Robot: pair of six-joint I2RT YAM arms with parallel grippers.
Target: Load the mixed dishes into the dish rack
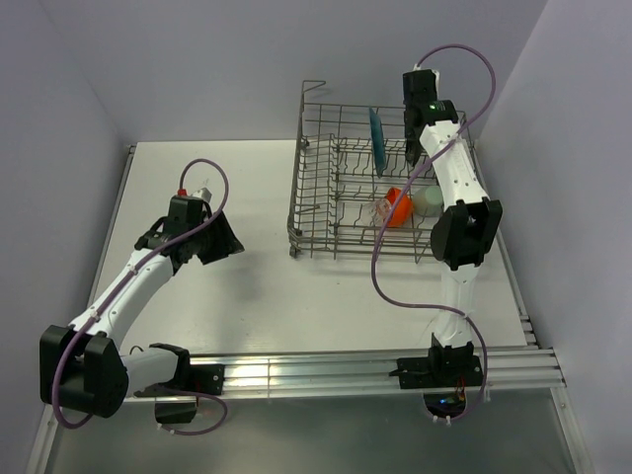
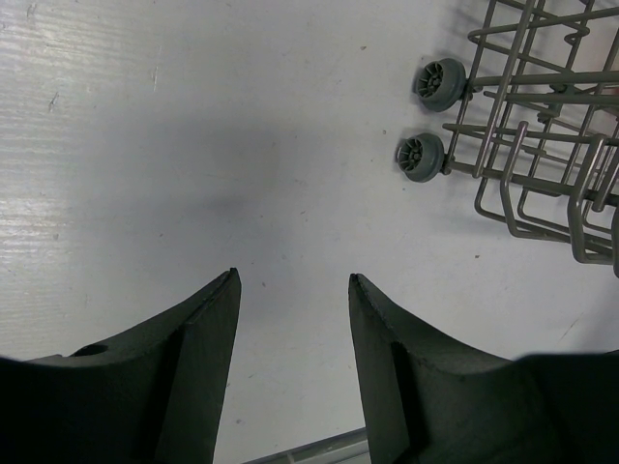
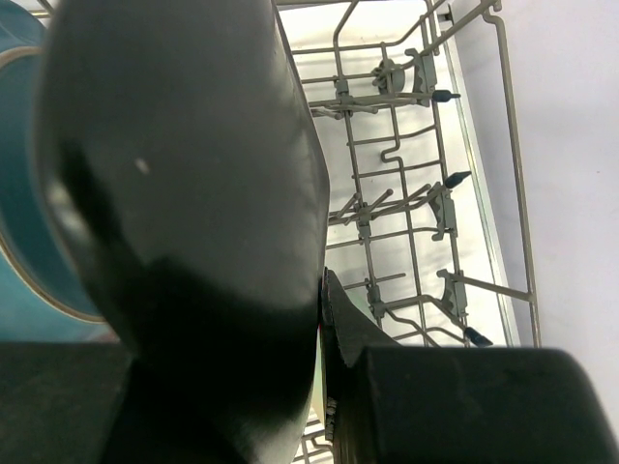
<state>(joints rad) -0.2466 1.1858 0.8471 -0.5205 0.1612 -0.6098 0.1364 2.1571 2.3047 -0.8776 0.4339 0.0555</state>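
The grey wire dish rack (image 1: 326, 212) sits right-rear on the white surface (image 1: 227, 296), holding the teal plate (image 1: 377, 140) upright, the orange-red bowl (image 1: 398, 205) and the pale green cup (image 1: 429, 198). Over it the right hand (image 1: 411, 148) is clamped on the black plate (image 3: 193, 193). The left hand (image 2: 292, 275) hangs parted and empty above the surface.

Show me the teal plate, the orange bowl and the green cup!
teal plate (image 1: 376, 141), top view, its face.
orange bowl (image 1: 399, 206), top view, its side.
green cup (image 1: 428, 200), top view, its side.
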